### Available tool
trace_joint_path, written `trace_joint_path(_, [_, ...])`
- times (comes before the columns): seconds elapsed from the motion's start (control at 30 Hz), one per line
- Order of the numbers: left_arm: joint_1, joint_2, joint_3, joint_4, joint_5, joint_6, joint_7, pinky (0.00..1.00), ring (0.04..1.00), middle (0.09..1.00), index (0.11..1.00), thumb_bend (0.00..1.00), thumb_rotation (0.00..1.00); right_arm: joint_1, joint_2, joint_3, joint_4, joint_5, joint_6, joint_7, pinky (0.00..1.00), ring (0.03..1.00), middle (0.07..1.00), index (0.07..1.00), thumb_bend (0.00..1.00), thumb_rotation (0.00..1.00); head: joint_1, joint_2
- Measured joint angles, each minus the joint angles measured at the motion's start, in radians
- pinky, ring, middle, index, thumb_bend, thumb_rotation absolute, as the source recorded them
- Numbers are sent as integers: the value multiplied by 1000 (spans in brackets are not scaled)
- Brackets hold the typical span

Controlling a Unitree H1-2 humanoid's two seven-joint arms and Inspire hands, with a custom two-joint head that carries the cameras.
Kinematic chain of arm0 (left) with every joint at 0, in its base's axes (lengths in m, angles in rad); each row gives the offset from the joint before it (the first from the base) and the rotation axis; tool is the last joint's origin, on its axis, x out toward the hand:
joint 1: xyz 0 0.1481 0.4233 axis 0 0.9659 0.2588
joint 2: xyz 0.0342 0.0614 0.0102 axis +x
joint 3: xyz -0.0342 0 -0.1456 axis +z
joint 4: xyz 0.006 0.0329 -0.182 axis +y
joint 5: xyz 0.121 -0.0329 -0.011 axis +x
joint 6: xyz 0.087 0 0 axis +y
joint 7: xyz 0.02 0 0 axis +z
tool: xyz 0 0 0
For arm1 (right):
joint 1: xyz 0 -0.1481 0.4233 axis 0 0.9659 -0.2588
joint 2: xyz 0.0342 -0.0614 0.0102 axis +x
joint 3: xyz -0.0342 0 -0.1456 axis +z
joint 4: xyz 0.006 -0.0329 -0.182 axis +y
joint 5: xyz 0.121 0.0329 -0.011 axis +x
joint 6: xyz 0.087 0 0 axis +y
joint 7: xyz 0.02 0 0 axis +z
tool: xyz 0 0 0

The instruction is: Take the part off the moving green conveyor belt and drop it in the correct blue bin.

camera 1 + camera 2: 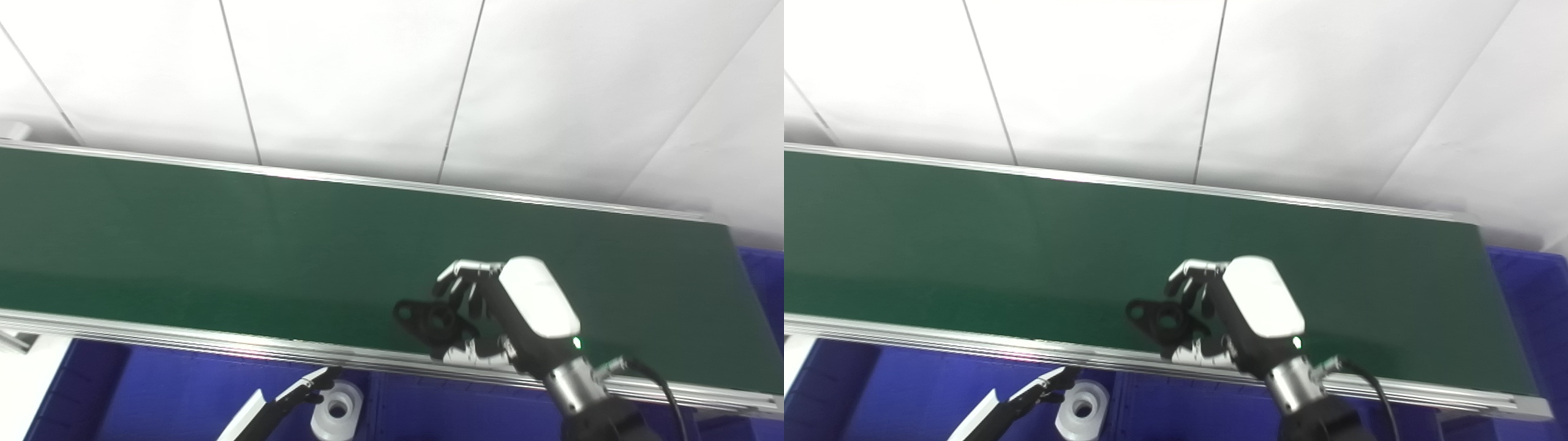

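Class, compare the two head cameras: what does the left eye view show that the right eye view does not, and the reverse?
Only the left eye view: a small pale object at the far left edge, above the belt rail.
Only the right eye view: more of the blue bin beyond the belt's right end.
Both: the green conveyor belt, the right hand around the black part, the left hand, a white ring part in the blue bin.

1. White wall panels (343, 73) fill the whole background, split by thin dark seams running up at a slant.
2. A silver metal rail (184, 340) runs along the near edge.
3. A matching metal strip (1274, 197) lines the far edge below the panels.
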Motion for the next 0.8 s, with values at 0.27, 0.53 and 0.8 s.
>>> trace_joint_path(0.27, [21, 0, 53, -54, -41, 0, -64, 820, 887, 911, 903, 788, 378, 236, 16, -20, -47, -1, 0, 11, 237, 441, 454, 514, 517, 0, -38, 77])
trace_joint_path(0.53, [29, -7, 138, -85, -75, 0, -174, 790, 878, 908, 901, 777, 356, 321, 2, -25, 15, -5, -25, -48, 237, 355, 453, 542, 507, 0, -67, 127])
trace_joint_path(0.8, [50, -52, 220, -114, -120, 0, -279, 772, 867, 899, 903, 797, 365, 292, 0, -6, 216, -28, -28, -81, 229, 389, 499, 489, 517, 0, -80, 156])
